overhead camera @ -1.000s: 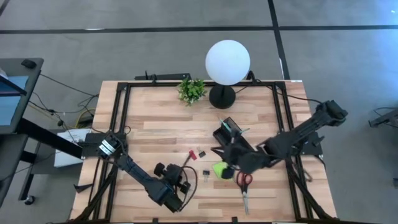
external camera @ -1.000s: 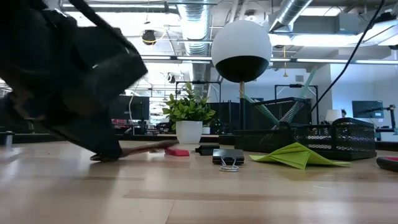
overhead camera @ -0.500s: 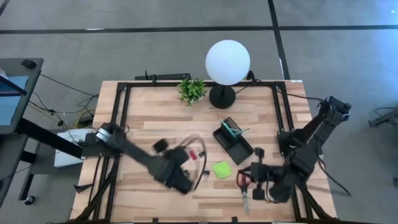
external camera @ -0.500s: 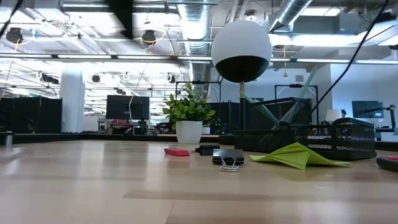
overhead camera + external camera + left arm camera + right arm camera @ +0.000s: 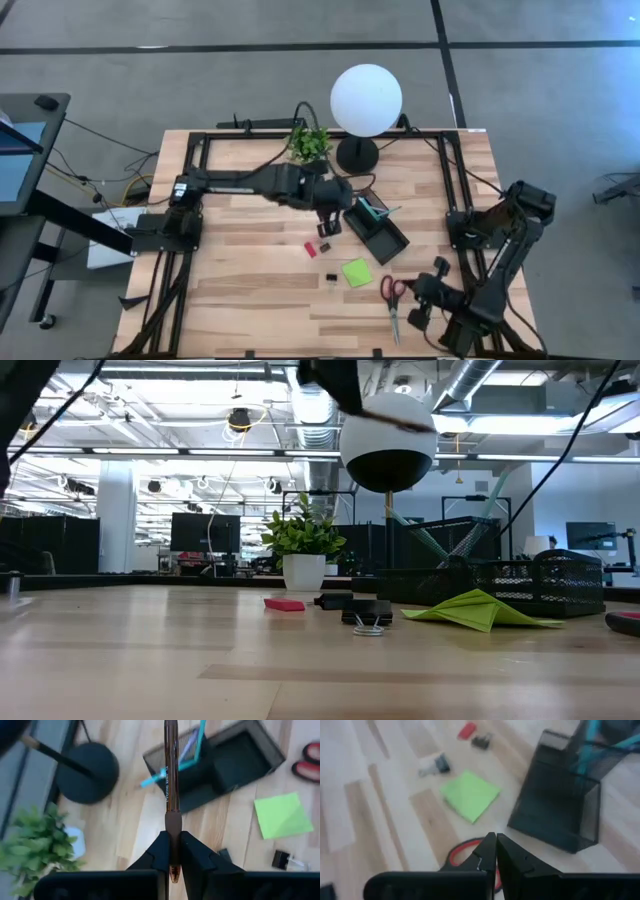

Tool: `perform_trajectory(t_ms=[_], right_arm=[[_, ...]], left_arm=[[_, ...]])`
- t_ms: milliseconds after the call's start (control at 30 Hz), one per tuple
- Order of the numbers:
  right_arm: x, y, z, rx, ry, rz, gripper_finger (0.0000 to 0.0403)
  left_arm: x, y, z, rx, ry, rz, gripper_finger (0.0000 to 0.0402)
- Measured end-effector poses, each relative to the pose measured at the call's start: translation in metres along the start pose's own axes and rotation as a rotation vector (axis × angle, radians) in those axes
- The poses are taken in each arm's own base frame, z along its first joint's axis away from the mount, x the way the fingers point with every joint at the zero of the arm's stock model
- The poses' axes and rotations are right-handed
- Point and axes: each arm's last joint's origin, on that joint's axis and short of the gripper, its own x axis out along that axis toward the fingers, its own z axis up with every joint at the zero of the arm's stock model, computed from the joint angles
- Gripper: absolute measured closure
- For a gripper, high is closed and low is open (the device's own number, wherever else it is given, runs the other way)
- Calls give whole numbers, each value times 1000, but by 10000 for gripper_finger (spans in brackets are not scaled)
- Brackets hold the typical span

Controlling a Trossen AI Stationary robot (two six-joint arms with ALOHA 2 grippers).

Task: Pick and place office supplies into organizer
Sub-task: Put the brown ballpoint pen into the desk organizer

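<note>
At the high view's centre, my left pincer (image 5: 172, 851) pinches a dark pen (image 5: 171, 775) lengthwise for dropping into the organizer (image 5: 377, 226) beneath; my right pincer (image 5: 494, 851), pressed together, waits lower right.

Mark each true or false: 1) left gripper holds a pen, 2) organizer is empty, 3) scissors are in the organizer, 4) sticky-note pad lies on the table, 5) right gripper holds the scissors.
1) True: the left gripper is shut on a dark pen.
2) False: the organizer holds a teal pen.
3) False: the red-handled scissors lie on the table.
4) True: the lime-green sticky-note pad lies beside the organizer.
5) False: the right gripper is shut and holds nothing.
</note>
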Motion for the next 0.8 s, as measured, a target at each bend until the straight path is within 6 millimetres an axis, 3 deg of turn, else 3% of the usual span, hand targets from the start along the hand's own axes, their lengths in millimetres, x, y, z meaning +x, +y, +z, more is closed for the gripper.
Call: perform_trajectory(t_ms=[300, 633, 800], right_arm=[[-1, -4, 5, 12, -55, -17, 396], [0, -5, 5, -1, -59, -30, 396], [12, -23, 21, -9, -87, -207, 401]], left_arm=[[58, 4, 0, 26, 142, -37, 390], [60, 5, 4, 80, 110, -17, 390], [60, 4, 1, 65, 140, -5, 390]])
